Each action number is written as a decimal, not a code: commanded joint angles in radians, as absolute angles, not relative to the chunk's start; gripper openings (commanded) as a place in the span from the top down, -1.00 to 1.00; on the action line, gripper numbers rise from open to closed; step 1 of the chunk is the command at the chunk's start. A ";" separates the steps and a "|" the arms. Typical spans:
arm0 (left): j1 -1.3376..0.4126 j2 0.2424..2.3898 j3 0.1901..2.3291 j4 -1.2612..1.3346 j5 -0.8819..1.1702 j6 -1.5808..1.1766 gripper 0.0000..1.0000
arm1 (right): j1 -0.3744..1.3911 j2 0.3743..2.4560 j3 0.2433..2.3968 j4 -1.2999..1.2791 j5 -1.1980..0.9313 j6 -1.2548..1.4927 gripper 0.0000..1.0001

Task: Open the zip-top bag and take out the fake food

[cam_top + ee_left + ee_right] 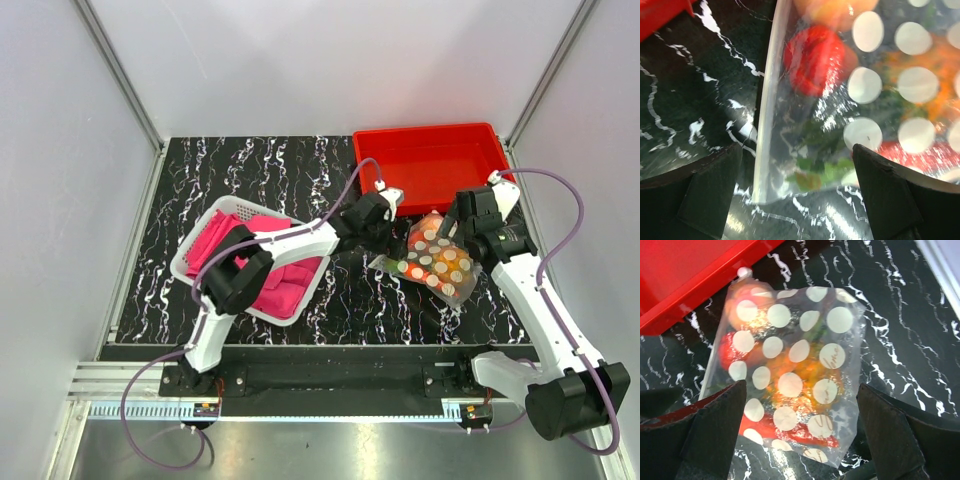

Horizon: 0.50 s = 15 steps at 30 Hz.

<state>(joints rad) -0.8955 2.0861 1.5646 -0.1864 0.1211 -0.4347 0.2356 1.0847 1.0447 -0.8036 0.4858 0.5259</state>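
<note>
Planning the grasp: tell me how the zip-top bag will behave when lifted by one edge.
The zip-top bag looks thin and crinkled, so it will probably sag and fold. The fake food sits loose inside and will likely slide toward the low end. The bag's glossy film may slip.

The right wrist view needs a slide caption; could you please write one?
Open right gripper above the dotted zip-top bag of fake food, lying beside the red bin.

The clear, dotted zip-top bag (438,262) lies flat, red and orange fake food (815,62) inside.
</note>
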 commanded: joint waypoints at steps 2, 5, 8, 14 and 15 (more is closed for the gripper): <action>-0.900 2.158 1.647 -0.107 0.181 -0.508 -0.88 | 0.235 1.081 1.094 -0.821 0.597 0.557 -0.99; -0.900 2.183 1.658 -0.086 0.201 -0.523 -0.79 | 0.235 1.086 1.092 -0.844 0.656 0.568 -0.99; -0.900 2.189 1.655 -0.060 0.213 -0.537 -0.48 | 0.235 1.086 1.088 -0.859 0.718 0.598 -0.99; -0.902 2.152 1.638 -0.057 0.216 -0.548 0.70 | 0.235 1.092 1.082 -0.822 0.556 0.528 -1.00; -0.903 2.135 1.612 -0.049 0.213 -0.551 0.81 | 0.235 1.089 1.078 -0.813 0.531 0.513 -0.99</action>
